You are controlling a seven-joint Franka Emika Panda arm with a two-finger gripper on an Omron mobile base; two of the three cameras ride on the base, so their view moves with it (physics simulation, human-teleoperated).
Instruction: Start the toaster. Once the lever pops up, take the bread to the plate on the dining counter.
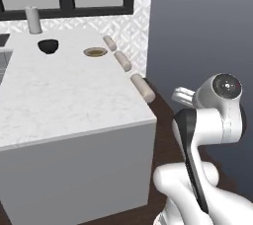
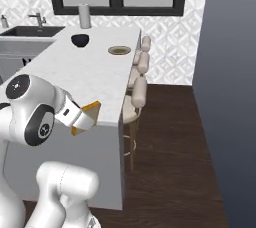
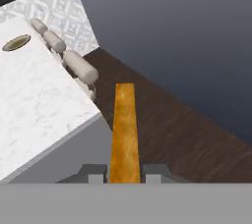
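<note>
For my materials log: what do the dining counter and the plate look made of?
Dining counter: looks like polished white marble or a stone imitation, judging by faint grey veins and a thick square edge. Plate: likely glazed ceramic, olive-tan with a raised rim; too small to be sure.

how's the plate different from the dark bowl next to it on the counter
The plate is olive-tan, flat and shallow; the bowl is near black, deeper and stands taller. The plate sits close to the counter edge by the stools; the bowl sits further in. Both are round, and nothing shows in either.
</note>
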